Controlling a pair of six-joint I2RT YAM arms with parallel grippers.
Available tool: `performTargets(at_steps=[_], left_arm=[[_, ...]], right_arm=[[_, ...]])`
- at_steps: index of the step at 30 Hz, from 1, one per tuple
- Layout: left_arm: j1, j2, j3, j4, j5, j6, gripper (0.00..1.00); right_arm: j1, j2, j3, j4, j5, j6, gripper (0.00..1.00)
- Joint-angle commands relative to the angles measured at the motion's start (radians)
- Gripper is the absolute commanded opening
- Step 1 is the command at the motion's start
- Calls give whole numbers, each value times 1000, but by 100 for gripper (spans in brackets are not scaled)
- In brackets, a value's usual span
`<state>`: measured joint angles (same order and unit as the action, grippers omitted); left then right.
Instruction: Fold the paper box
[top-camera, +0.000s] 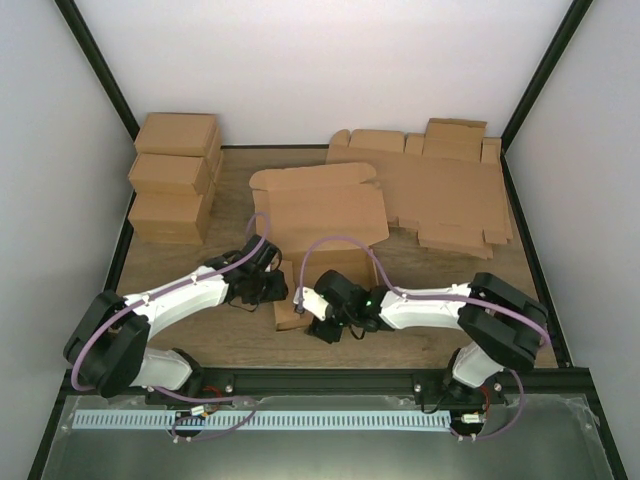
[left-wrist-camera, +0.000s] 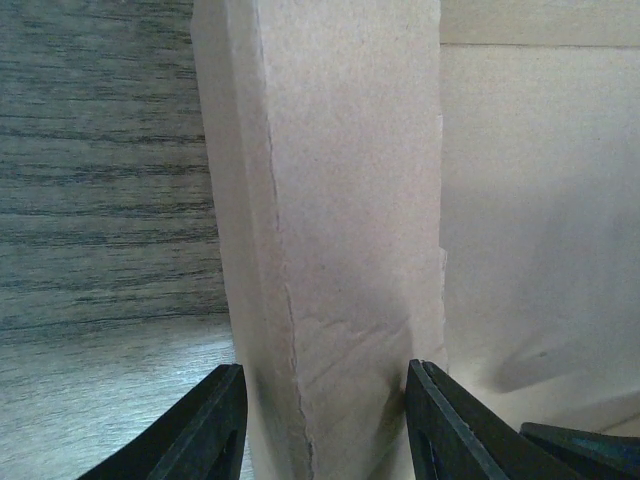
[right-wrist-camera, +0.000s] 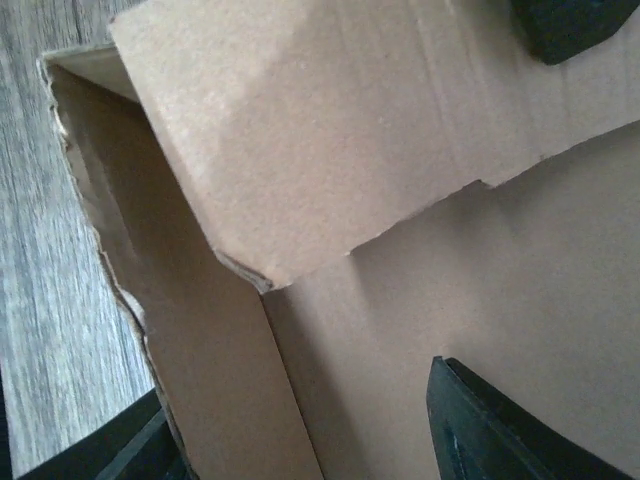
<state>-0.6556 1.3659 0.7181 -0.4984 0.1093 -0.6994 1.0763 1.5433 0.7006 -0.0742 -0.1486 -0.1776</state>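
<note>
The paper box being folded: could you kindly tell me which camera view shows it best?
Top external: the whole paper box shows, its wide lid panel included. Left wrist shows only one upright wall; right wrist only an inner corner.

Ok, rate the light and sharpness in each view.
Top external: even soft light, sharp, the plain brown cardboard paper box clear. Left wrist: its creased wall crisp, a soft shadow lower right. Right wrist: close, slightly soft, shadow under the flap.
</note>
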Motion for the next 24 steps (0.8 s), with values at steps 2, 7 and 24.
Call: performTargets(at_steps=[2,7,24], left_arm=[[-7,-8,-18,-28,0,21,46],[-7,4,-22,-22,3,21,46],[-6,-26,-37,-12,21,20,52]], right_arm=[[-42,43,80,-47,-83,69,58],[-72,77,114,-93,-123,131,56],[-129,97,129,-88,-202,205,59]])
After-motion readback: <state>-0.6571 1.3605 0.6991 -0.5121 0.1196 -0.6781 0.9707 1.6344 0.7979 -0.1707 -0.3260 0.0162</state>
